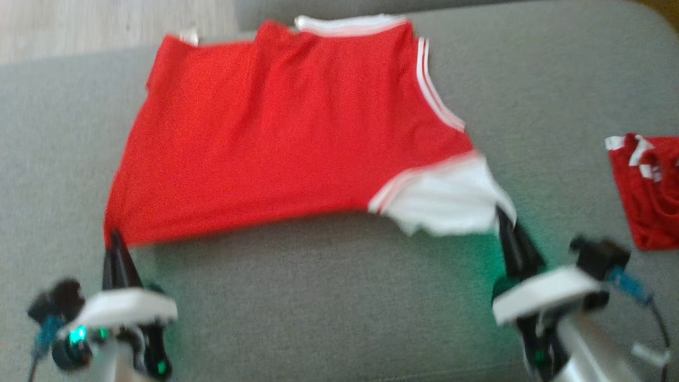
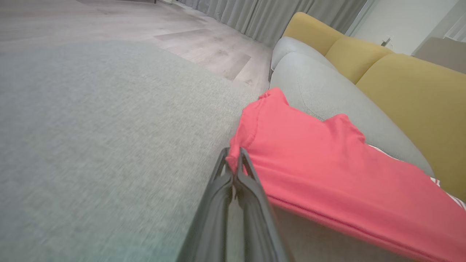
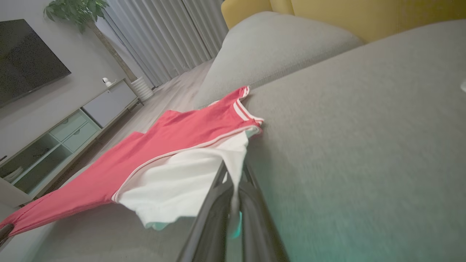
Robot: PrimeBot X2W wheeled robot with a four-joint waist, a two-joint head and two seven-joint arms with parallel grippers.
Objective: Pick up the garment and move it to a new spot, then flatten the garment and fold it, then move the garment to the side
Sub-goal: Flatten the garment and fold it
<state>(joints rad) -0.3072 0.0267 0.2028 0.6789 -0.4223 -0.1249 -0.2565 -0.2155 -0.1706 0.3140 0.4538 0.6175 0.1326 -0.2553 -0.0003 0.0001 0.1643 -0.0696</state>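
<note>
Garment: the red garment (image 1: 276, 138) is spread wide across the grey cushion (image 1: 329, 297). Its far edge lies near the cushion's back and its near edge is stretched between the two grippers.
White sleeve: the white sleeve (image 1: 451, 199) is at the garment's right near corner, edged with red-and-white stripes.
Left gripper: the left gripper (image 1: 114, 241) is clamped on the red near-left corner. The left wrist view (image 2: 233, 154) shows cloth bunched between the fingertips.
Right gripper: the right gripper (image 1: 501, 217) is pinched on the sleeve's edge. In the right wrist view (image 3: 233, 169) white cloth runs down between the fingers.
Head view alone: a second red garment (image 1: 647, 191) lies folded at the right edge, well apart from the first.
Left wrist view alone: yellow backrests (image 2: 411, 91), and the hem raised off the cushion.
Right wrist view alone: a dark television (image 3: 25, 62), a low cabinet (image 3: 65, 134), a plant (image 3: 76, 9) and curtains (image 3: 164, 36).
</note>
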